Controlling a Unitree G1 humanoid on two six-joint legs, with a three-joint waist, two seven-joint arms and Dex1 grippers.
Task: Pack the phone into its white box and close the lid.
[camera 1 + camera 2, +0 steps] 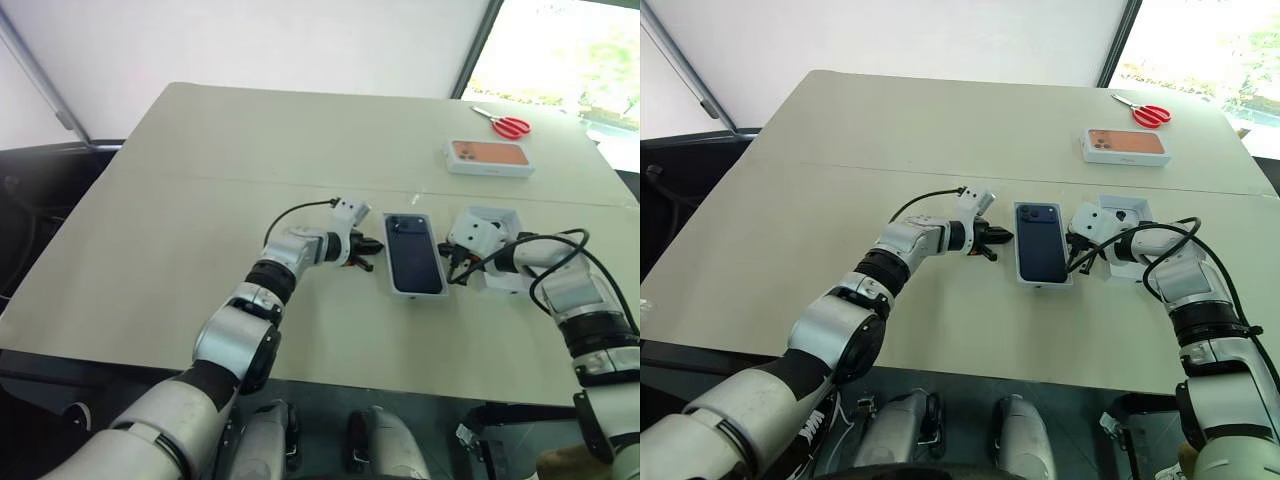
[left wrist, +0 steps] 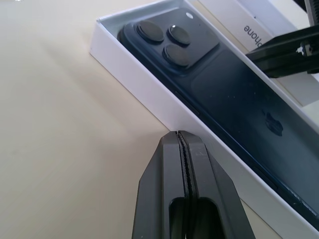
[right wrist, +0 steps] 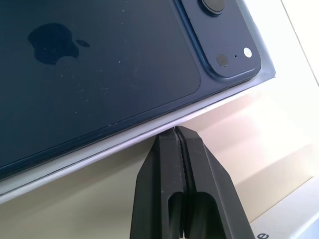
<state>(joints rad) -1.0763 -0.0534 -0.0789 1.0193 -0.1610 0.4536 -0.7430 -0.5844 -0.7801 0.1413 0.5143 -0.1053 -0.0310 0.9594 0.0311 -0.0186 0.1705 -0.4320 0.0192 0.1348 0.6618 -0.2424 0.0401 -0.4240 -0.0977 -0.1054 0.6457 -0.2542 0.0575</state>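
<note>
The dark navy phone (image 1: 413,254) lies camera side up inside the shallow white box (image 1: 418,296) in the middle of the table. My left gripper (image 1: 375,247) is shut with nothing in it, and its tip (image 2: 178,134) sits at the box's left outer wall (image 2: 149,94). My right gripper (image 1: 455,268) is also shut and holds nothing. Its tip (image 3: 174,130) is at the box's right rim, beside the phone (image 3: 99,64). The white lid (image 1: 508,214) lies hollow face up just right of the box, partly hidden by my right wrist.
A white box with a pink-orange print (image 1: 489,156) and red scissors (image 1: 510,125) lie at the far right of the beige table (image 1: 250,150). The table's near edge runs just below my forearms.
</note>
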